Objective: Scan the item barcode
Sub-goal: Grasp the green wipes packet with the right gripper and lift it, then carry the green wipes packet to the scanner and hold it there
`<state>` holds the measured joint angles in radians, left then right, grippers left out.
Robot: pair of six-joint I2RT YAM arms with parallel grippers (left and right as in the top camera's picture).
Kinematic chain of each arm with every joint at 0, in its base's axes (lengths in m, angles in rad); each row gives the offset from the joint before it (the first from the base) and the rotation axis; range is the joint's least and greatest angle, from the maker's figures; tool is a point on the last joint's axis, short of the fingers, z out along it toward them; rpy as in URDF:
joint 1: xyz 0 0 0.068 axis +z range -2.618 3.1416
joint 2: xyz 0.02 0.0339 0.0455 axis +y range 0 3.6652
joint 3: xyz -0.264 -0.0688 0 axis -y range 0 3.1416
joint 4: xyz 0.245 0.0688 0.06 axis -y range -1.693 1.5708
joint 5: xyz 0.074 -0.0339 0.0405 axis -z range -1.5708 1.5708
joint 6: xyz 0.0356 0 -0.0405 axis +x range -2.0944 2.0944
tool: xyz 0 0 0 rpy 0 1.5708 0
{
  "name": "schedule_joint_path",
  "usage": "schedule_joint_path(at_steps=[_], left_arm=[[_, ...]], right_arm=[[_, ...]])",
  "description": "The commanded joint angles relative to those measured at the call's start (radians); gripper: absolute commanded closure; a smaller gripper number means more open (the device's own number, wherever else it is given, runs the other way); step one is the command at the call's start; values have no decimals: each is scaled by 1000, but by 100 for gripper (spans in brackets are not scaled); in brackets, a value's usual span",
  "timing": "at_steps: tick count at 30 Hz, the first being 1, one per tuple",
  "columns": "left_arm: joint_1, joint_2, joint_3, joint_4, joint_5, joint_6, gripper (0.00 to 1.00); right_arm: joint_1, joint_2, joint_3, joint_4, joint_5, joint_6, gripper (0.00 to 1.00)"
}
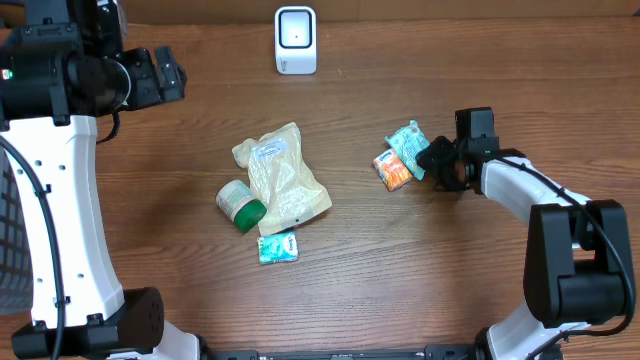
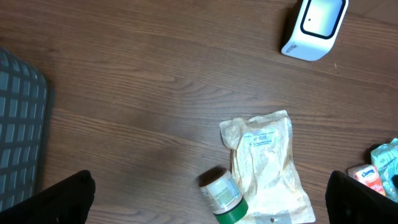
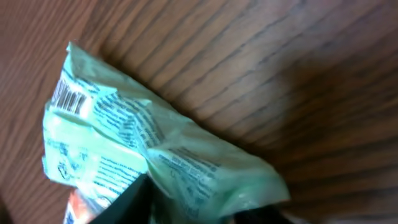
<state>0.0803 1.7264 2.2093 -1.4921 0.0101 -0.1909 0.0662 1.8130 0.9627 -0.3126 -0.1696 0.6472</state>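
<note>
Green packet (image 3: 155,149) fills the right wrist view, its barcode (image 3: 69,99) at the upper left corner. An orange packet (image 1: 392,170) touches it on the side away from the right arm (image 1: 520,185). Toward the middle lie a beige pouch (image 1: 283,175), a green-capped bottle (image 1: 240,205) against it and 1 small teal sachet (image 1: 278,247) just beside. The white scanner (image 1: 296,40) stands well apart at the far edge. Right jaws touch the green packet's edge; whether they are clamped I cannot tell. Left jaws hang spread wide, holding nothing. Brown wood-grain surface (image 1: 180,200); grey basket (image 2: 22,124) at its left.
</note>
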Motion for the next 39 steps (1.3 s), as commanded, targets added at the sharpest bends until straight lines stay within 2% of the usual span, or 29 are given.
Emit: schedule_joint_path(at_steps=[1, 2, 7, 14, 18, 21, 31, 39], left_arm=[[-2, 3, 9, 4, -10, -11, 1], [-2, 3, 9, 4, -10, -11, 0], [-2, 3, 9, 4, -10, -11, 0], [-2, 3, 9, 4, -10, -11, 0], [-2, 3, 9, 4, -10, -11, 0], [-2, 3, 9, 4, -10, -11, 1], [-2, 3, 9, 4, -10, -11, 1], [-2, 3, 9, 4, -10, -11, 1]], right_arm=[[6, -16, -19, 1, 11, -50, 93], [6, -16, -19, 0, -6, -53, 96], [-2, -50, 20, -27, -222, -210, 96], [8, -175, 244, -278, -395, -419, 96], [51, -194, 388, -447, -398, -541, 96], [92, -196, 433, -500, -397, -607, 96], [229, -203, 463, -480, -173, -656, 96], [320, -208, 647, -489, -81, -736, 96]])
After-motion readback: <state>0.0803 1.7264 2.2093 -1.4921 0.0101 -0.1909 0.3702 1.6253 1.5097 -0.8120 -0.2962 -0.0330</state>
